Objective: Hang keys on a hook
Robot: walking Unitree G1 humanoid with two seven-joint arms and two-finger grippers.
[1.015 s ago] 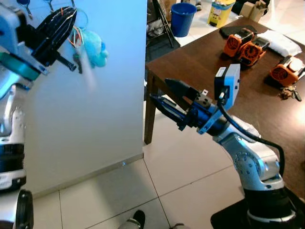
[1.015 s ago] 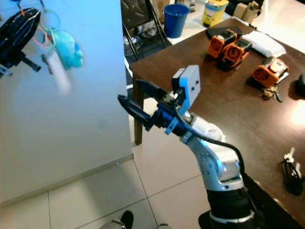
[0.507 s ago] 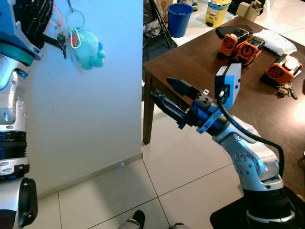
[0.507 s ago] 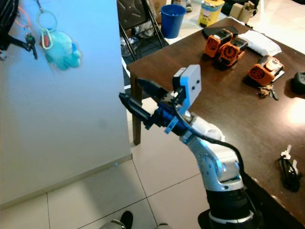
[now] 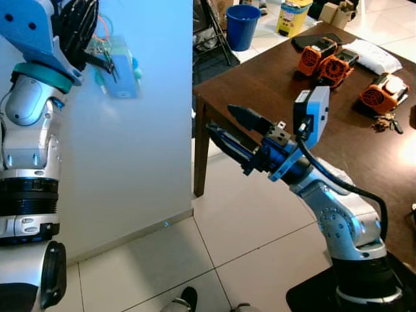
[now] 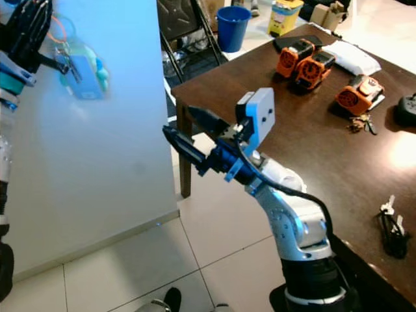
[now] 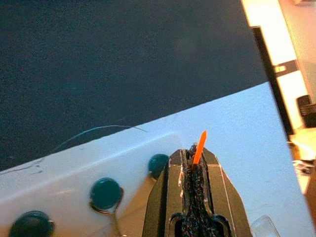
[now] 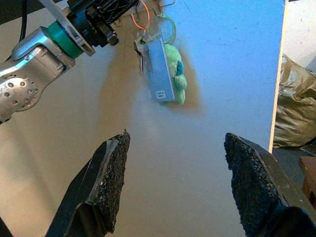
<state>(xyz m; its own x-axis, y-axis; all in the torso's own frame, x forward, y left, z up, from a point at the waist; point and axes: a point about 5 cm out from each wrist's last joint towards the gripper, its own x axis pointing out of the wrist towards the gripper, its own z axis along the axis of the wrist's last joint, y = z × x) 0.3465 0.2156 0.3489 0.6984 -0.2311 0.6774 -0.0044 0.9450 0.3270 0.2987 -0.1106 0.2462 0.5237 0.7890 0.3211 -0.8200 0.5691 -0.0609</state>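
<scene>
My left gripper (image 5: pixel 84 26) is raised high against the white wall panel (image 5: pixel 130 143), shut on the orange loop (image 8: pixel 143 12) of the key bunch. From the loop hang dark keys (image 5: pixel 106 60) and a silvery tag (image 8: pixel 159 69), blurred as they swing in front of a turquoise plush. In the left wrist view the shut fingers (image 7: pixel 195 197) pinch an orange strap end (image 7: pixel 199 146) just below a white rail with round teal hooks (image 7: pixel 105 193). My right gripper (image 5: pixel 224 127) is held out open at mid height, its pads (image 8: pixel 111 182) facing the hanging keys from a distance.
A dark wooden table (image 5: pixel 273 78) stands on the right with orange tool batteries (image 5: pixel 322 62), another key bunch (image 5: pixel 383 121) and a white packet (image 5: pixel 374 55). A blue bin (image 5: pixel 249 23) and a folding chair (image 6: pixel 188 32) stand behind. The floor is pale tile (image 5: pixel 247 227).
My left gripper has stayed high by the wall and shifted a little. The keys and tag swing beneath it. My right arm has stayed where it was.
</scene>
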